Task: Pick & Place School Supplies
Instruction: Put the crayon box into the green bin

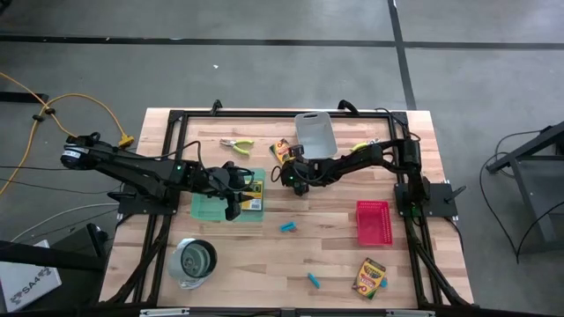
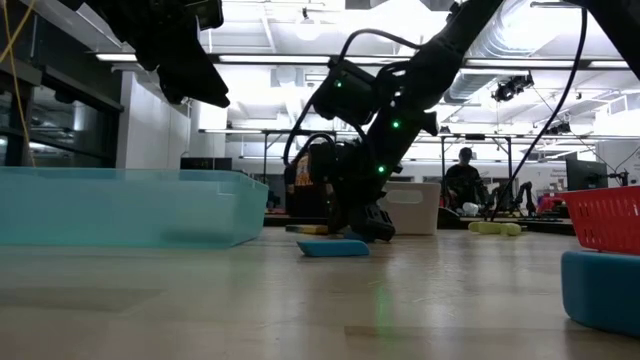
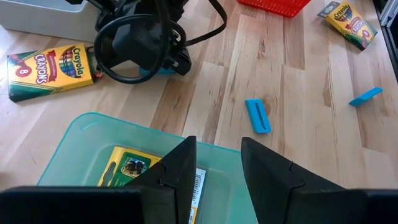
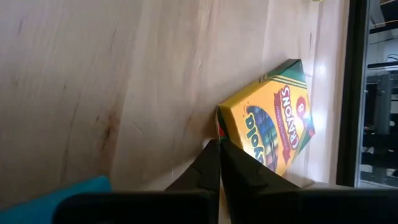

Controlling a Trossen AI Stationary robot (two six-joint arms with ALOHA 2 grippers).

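My left gripper (image 3: 214, 165) is open above the teal container (image 1: 211, 211); a crayon box (image 3: 124, 168) lies flat inside it, under the fingers. My right gripper (image 4: 214, 149) is shut, low at the table, its tips by a corner of a second crayon box (image 4: 267, 124), which lies flat near the grey bin (image 1: 315, 132). A light-blue block (image 4: 56, 193) lies beside that gripper. Two more blue blocks (image 1: 287, 227) (image 1: 313, 280) and a third crayon box (image 1: 370, 277) lie on the near table. Two pliers (image 1: 236, 145) (image 1: 361, 147) lie toward the far edge. My right gripper's shut fingertips (image 4: 208, 158) point slanting down at the table beside the crayon box's corner (image 4: 219, 124). I cannot tell whether they touch the box or the wood.
A red tray (image 1: 372, 222) stands on the table's right side and a round metal cup (image 1: 194, 261) at the near left. The grey bin sits at the far edge. Bare wood lies between the blue blocks and the red tray. A person sits in the room beyond.
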